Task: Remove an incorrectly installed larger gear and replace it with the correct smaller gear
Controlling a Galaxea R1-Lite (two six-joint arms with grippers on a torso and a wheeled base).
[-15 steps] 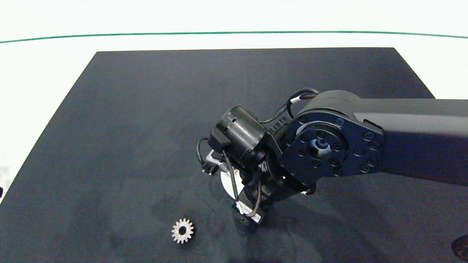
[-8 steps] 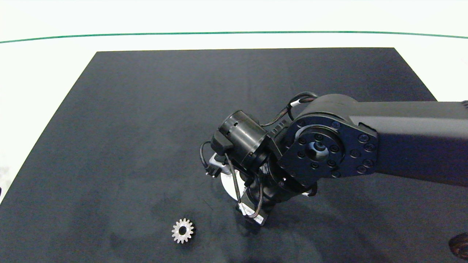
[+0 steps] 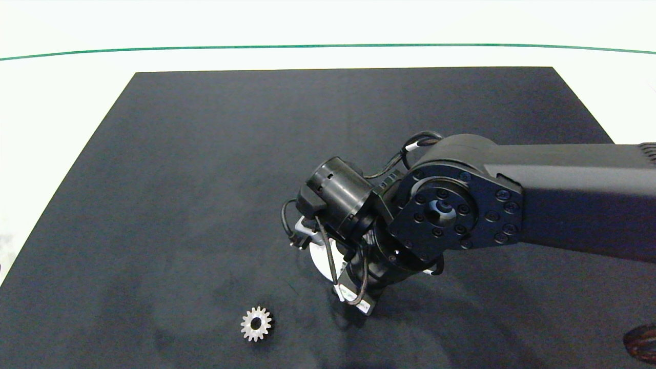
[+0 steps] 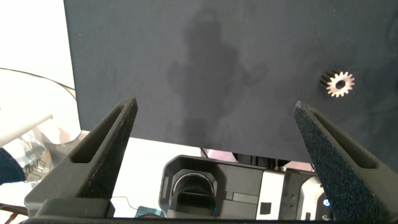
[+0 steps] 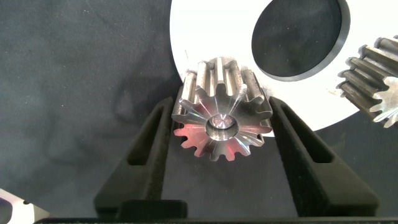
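Observation:
In the right wrist view the larger gear (image 5: 224, 99), silvery with long pointed teeth, stands on a pin at the edge of a white plate (image 5: 205, 31). My right gripper (image 5: 224, 115) straddles it, both fingers pressed against its teeth. In the head view the right arm (image 3: 446, 210) hides that gear and most of the white plate (image 3: 318, 259). The smaller gear (image 3: 256, 324) lies flat on the black mat, left of the plate, and it also shows in the left wrist view as the smaller gear (image 4: 340, 84). My left gripper (image 4: 213, 106) hangs open near the mat's edge, outside the head view.
A blunt-toothed gear (image 5: 373, 78) sits on the plate beside a large round hole (image 5: 297, 37). The black mat (image 3: 205, 154) lies on a white table with a green line (image 3: 205, 48) at the far side. A dark object (image 3: 640, 343) shows at the lower right edge.
The right arm has crept slightly left and settled lower over the plate. The gear on the mat has not moved.

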